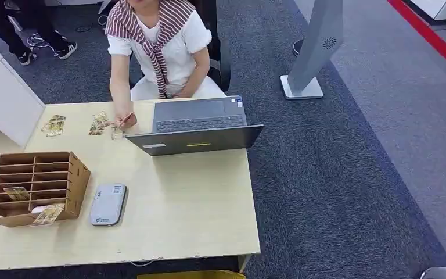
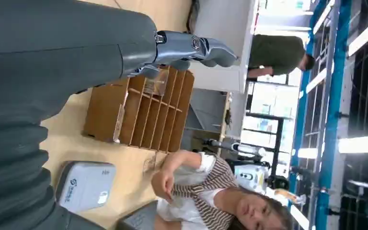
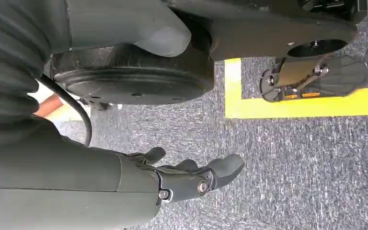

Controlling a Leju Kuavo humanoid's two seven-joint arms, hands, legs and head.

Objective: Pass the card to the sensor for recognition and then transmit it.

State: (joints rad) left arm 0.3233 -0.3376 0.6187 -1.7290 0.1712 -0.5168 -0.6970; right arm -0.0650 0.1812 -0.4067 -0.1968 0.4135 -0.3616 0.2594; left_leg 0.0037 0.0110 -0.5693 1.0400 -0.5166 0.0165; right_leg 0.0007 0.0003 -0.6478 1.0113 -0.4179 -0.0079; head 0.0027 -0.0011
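Note:
A grey card sensor (image 1: 108,204) lies flat on the wooden table (image 1: 186,203), right of a brown slotted card rack (image 1: 38,186) with cards in it. Loose cards (image 1: 53,125) lie at the table's far side, and the seated person (image 1: 159,46) pinches one card (image 1: 123,121) beside another small pile (image 1: 99,123). My left hand (image 2: 187,50) is stretched out with nothing in it, hovering short of the rack (image 2: 143,108), with the sensor (image 2: 84,184) off to one side. My right hand (image 3: 191,175) hangs over grey carpet, fingers loosely apart and holding nothing.
An open grey laptop (image 1: 197,125) stands at the table's far right, facing the person. A white cabinet (image 1: 3,96) adjoins the table's left end. A grey kiosk stand (image 1: 313,52) rises from the carpet beyond. Yellow floor tape (image 3: 306,103) runs near my right side.

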